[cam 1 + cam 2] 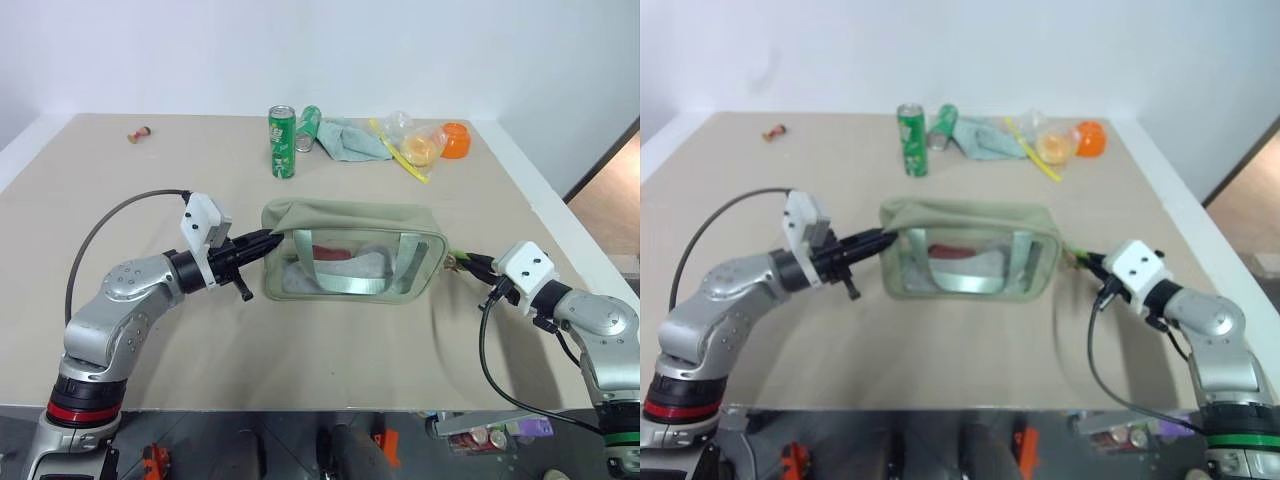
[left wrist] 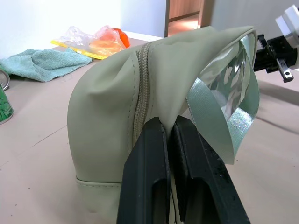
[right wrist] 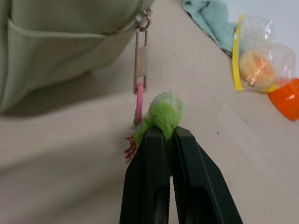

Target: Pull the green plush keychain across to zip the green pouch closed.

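Beige tabletop (image 1: 120, 190), matte, with a white border strip along its left and right edges. Plain white wall (image 1: 300, 50) behind the far edge, evenly lit, no windows in view. At far right, a dark vertical frame (image 1: 605, 158) with wood-toned floor (image 1: 610, 215) beyond it. Below the near edge of the tabletop, dark floor (image 1: 290, 445) with small orange parts (image 1: 388, 445) and some cluttered items (image 1: 490, 435) at lower right. Lighting diffuse; shadows on the tabletop soft.

No lettering could be read anywhere; the standing green soda can (image 1: 283, 141) carried printing too small to make out.
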Controlling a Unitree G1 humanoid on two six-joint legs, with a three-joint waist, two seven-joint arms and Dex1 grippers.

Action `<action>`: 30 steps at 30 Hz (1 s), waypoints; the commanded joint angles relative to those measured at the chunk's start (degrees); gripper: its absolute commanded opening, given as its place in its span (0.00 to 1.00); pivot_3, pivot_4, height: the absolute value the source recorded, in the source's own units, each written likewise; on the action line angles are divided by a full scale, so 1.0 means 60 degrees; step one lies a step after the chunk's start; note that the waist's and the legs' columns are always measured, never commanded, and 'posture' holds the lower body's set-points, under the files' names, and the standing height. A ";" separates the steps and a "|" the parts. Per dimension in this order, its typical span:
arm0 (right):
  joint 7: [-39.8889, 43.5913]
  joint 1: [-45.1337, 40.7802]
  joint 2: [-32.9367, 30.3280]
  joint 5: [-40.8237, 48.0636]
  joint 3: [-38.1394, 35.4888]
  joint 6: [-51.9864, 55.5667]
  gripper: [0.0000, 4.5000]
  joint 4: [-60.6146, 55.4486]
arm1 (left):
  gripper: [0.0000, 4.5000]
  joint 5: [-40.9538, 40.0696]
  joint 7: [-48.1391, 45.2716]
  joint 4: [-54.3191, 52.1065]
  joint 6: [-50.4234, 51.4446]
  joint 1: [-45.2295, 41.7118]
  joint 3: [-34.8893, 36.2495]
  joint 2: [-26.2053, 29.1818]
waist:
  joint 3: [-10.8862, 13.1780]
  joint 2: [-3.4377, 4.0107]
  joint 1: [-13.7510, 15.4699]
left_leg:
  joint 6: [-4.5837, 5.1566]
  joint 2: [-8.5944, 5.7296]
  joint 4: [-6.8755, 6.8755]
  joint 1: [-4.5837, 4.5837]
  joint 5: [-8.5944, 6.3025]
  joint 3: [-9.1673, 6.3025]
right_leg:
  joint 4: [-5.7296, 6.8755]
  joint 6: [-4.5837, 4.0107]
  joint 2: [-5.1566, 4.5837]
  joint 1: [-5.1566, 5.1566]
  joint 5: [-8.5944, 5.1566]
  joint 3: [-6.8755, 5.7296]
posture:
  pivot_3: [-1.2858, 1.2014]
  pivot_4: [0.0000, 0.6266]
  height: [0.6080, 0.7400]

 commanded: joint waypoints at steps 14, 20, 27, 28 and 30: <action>-0.0016 -0.0960 0.1410 0.1586 0.0277 0.1661 0.30 -0.0966 | 0.08 -0.0411 0.0074 -0.0171 0.0174 0.0066 0.0348 0.0034 | 0.0004 0.0007 -0.0010 | -0.0001 0.0015 -0.0009 0.0074 0.0000 -0.0018 | -0.0001 -0.0010 0.0008 0.0079 -0.0005 -0.0009 | 0.52 0.24 1.00; 0.0480 -0.0875 0.1046 0.2181 0.0041 0.2718 0.73 -0.1728 | 0.52 -0.0626 -0.0049 0.0002 0.0248 -0.0109 0.0620 0.0216 | 0.0009 0.0011 -0.0005 | -0.0001 0.0004 -0.0010 0.0055 -0.0001 -0.0060 | -0.0008 -0.0008 0.0004 0.0073 -0.0010 -0.0020 | 0.52 0.24 1.00; 0.1425 0.0686 0.0122 0.2415 -0.1050 0.2276 1.00 -0.1076 | 0.99 -0.1137 0.0327 -0.0074 0.0460 0.0308 0.1956 0.0542 | 0.0009 0.0010 0.0001 | -0.0002 0.0000 -0.0024 0.0051 -0.0004 -0.0074 | -0.0009 -0.0017 -0.0003 0.0070 -0.0033 -0.0037 | 0.52 0.24 1.00; 0.1542 0.1006 0.0068 0.2439 -0.1206 0.2175 1.00 -0.0906 | 0.99 -0.1142 0.0457 -0.0135 0.0439 0.0486 0.2139 0.0566 | 0.0009 0.0010 0.0001 | -0.0002 0.0001 -0.0025 0.0051 -0.0005 -0.0075 | -0.0009 -0.0017 -0.0003 0.0071 -0.0033 -0.0037 | 0.52 0.24 1.00; 0.1731 0.1393 0.0051 0.2492 -0.1396 0.2016 1.00 -0.0668 | 0.99 -0.1074 0.0695 -0.0258 0.0383 0.0768 0.2343 0.0563 | 0.0009 0.0010 -0.0008 | -0.0003 0.0002 -0.0028 0.0056 -0.0006 -0.0076 | -0.0009 -0.0021 -0.0003 0.0073 -0.0037 -0.0037 | 0.52 0.24 1.00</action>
